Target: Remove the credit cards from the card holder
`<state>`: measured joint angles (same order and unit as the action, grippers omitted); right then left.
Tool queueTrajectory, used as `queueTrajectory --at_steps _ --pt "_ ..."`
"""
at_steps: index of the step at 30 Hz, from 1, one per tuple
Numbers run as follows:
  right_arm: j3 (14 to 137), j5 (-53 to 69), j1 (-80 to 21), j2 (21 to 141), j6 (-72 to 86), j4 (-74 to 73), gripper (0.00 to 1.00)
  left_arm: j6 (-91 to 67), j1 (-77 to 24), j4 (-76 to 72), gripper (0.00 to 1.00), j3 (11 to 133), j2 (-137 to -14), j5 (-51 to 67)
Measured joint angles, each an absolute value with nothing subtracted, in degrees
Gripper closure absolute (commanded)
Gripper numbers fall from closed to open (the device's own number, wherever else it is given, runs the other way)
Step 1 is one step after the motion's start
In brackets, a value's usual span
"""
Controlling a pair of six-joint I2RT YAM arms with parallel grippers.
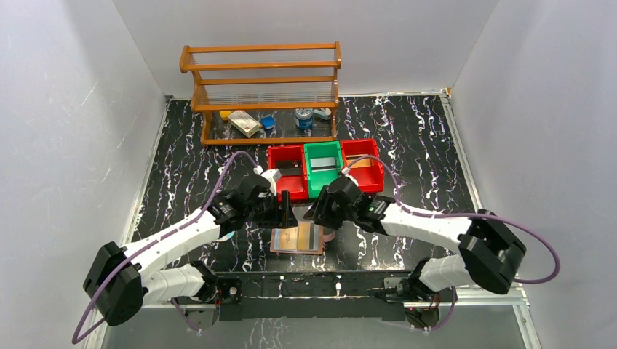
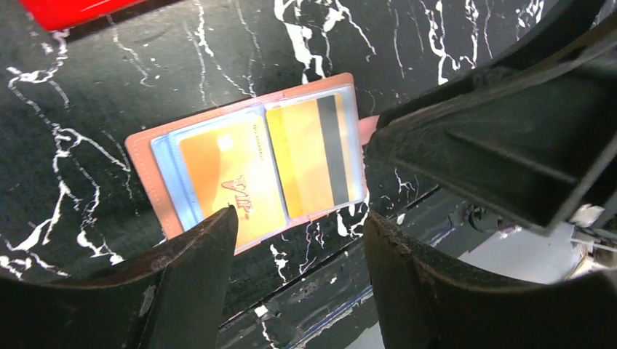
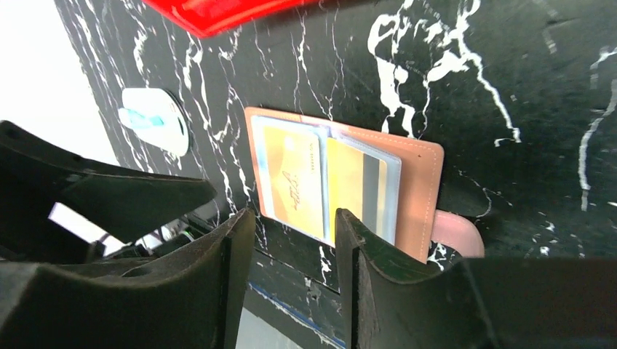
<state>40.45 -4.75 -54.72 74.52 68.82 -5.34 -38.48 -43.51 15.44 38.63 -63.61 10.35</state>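
The card holder (image 1: 297, 238) lies open and flat on the black marbled table near its front edge, with its snap tab (image 3: 458, 233) sticking out on one side. Two credit cards sit in its clear pockets: an orange one with red lettering (image 2: 233, 178) and a gold one with a dark stripe (image 2: 313, 156). They also show in the right wrist view, the orange card (image 3: 295, 178) beside the gold card (image 3: 356, 189). My left gripper (image 2: 300, 216) hovers open over the holder's near edge. My right gripper (image 3: 295, 214) hovers open there too. Neither holds anything.
Behind the grippers stand a red bin (image 1: 273, 163), a green bin (image 1: 324, 145) and another red bin (image 1: 378, 171). A wooden rack (image 1: 262, 87) with small items stands at the back. A white round object (image 3: 153, 120) lies left of the holder. The table's front rail is close.
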Motion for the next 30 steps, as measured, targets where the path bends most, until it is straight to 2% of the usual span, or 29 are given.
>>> queueTrajectory --at_steps 8,17,30 --pt "40.9 1.6 -54.7 83.0 68.6 -5.5 0.48 -40.3 -43.5 16.4 0.34 38.6 -62.8 6.4" --pt "41.4 2.1 -54.7 84.5 67.9 -7.4 0.48 -40.2 -43.5 16.1 0.34 38.6 -63.7 6.5" --pt "41.3 2.8 -54.2 86.1 68.4 -7.7 0.48 -43.0 -43.5 7.2 0.38 35.6 -70.8 14.8"
